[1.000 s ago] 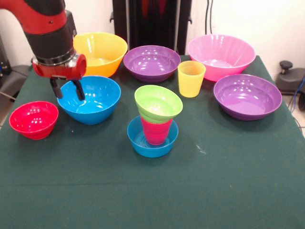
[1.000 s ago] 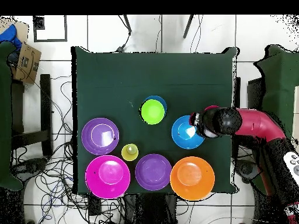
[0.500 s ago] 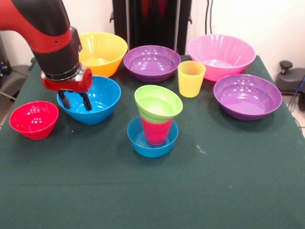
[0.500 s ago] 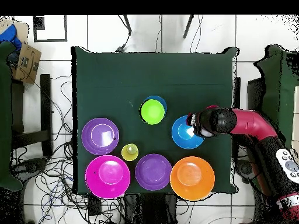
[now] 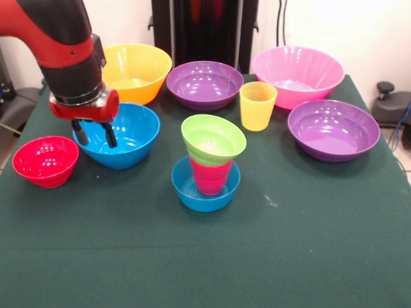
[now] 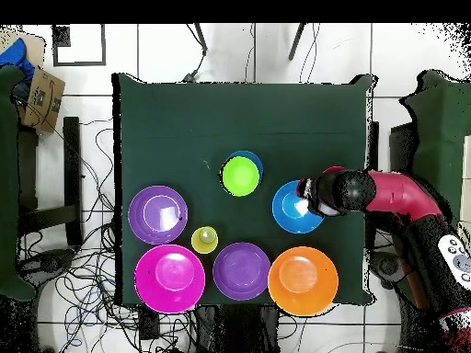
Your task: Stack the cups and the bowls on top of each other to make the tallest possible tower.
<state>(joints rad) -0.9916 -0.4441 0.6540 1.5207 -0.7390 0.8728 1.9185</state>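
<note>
We are looking at the gripper (image 5: 94, 133) hanging over the left rim of the medium blue bowl (image 5: 125, 133), its two dark fingers (image 5: 110, 136) standing apart — both inside the rim — though we cannot tell whether they are touching the plastic. The tower (image 5: 209, 165) is standing near the table's (image 5: 257, 256) middle — a small blue bowl (image 5: 205, 192) holding the red cup (image 5: 210, 176), with the lime green bowl (image 5: 213, 139) sitting tilted on top. We are seeing the red bowl (image 5: 45, 160) just left of the gripper, the yellow cup (image 5: 257, 105) standing alone between the two purple bowls (image 5: 205, 84), and the large yellow bowl (image 5: 136, 70) and pink bowl (image 5: 297, 75) sitting at the far side.
</note>
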